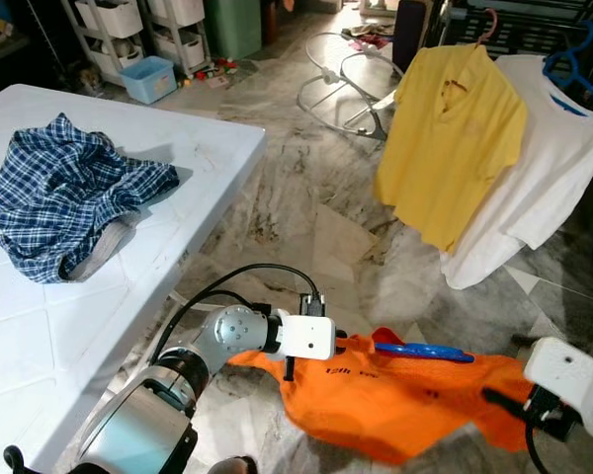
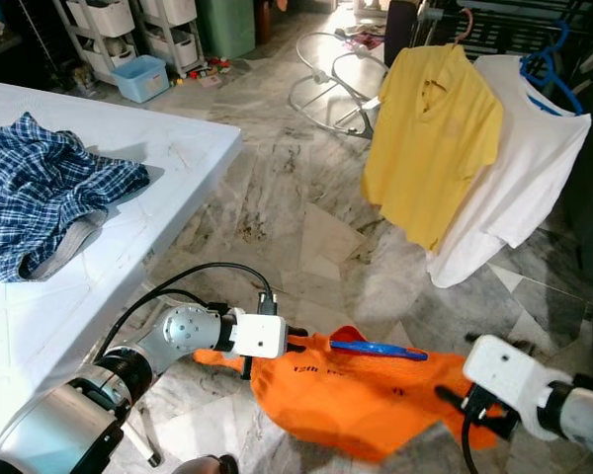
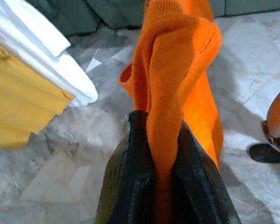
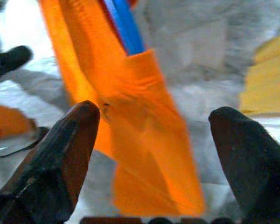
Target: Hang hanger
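An orange shirt (image 1: 395, 400) with a blue hanger (image 1: 425, 352) in its neck hangs low over the marble floor, between my two arms. My left gripper (image 3: 161, 121) is shut on a fold of the orange cloth at the shirt's left end, and a dark finger shows against the cloth in the eye views. At the shirt's right edge is my right gripper (image 4: 158, 114), open, with the orange cloth and the blue hanger (image 4: 126, 25) just beyond its fingers (image 4: 72, 135). Its dark fingers (image 1: 499, 400) point at the shirt.
A yellow shirt (image 1: 455, 138) and a white shirt (image 1: 544, 178) hang on a dark drying rack (image 1: 534, 25) at the back right. A white table (image 1: 178, 247) on my left carries a crumpled blue plaid shirt (image 1: 64, 193). Storage drawers and a blue bin (image 1: 150, 79) stand behind.
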`<state>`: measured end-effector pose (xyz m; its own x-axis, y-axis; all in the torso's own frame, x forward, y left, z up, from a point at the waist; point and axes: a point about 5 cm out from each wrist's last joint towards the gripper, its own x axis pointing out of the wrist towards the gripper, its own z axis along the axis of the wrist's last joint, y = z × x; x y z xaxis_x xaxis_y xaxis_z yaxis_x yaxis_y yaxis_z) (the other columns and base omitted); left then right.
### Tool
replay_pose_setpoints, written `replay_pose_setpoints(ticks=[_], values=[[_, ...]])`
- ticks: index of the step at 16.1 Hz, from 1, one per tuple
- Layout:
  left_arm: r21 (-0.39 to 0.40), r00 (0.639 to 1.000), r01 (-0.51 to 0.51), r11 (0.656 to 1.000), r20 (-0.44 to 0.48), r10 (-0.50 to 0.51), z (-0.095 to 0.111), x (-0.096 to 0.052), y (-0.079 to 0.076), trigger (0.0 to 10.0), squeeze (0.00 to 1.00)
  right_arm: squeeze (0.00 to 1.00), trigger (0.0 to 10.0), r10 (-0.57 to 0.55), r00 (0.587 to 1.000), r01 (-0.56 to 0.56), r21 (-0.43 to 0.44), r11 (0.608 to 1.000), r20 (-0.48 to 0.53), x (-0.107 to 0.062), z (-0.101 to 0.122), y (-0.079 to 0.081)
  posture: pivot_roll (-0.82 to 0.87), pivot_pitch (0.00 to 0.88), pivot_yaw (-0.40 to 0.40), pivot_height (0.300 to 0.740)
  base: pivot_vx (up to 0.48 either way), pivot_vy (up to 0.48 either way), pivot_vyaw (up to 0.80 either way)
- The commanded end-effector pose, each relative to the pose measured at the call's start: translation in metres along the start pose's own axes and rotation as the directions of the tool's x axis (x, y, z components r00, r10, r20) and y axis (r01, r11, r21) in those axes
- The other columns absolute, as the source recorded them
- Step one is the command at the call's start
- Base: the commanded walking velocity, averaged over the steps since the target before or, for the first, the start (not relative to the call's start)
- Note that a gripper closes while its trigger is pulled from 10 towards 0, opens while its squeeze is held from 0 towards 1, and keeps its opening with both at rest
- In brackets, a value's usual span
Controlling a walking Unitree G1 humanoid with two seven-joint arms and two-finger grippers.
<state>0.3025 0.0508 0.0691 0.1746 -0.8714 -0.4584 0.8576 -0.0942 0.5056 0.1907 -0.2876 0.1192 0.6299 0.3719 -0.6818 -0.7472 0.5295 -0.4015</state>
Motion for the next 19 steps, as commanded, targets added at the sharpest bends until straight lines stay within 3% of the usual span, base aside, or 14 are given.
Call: replay_pose_setpoints(ticks=[1,6,19], values=[[0.041,0.999,-0.010,0.999,0.041,0.008,0.009,-0.001,0.010,10.0,0.00,0.00,0.0,0.065,0.998,-0.065,0.010,0.998,0.004,0.004,-0.003,0.006,-0.09,0.100,0.006,0.740,0.000,0.000,0.00],[0.086,0.994,0.012,0.996,0.105,-0.021,0.017,-0.005,0.015,10.0,0.00,0.00,0.0,0.127,0.992,-0.127,0.008,0.992,-0.002,0.013,-0.011,0.009,-0.08,0.097,0.004,0.740,0.000,0.000,0.00],[0.106,0.991,0.048,0.993,0.118,-0.060,0.016,-0.008,0.012,10.0,0.00,0.00,0.0,0.135,0.990,-0.136,0.036,0.990,0.029,0.021,-0.015,0.013,-0.08,0.077,-0.001,0.740,0.000,0.000,0.00]])
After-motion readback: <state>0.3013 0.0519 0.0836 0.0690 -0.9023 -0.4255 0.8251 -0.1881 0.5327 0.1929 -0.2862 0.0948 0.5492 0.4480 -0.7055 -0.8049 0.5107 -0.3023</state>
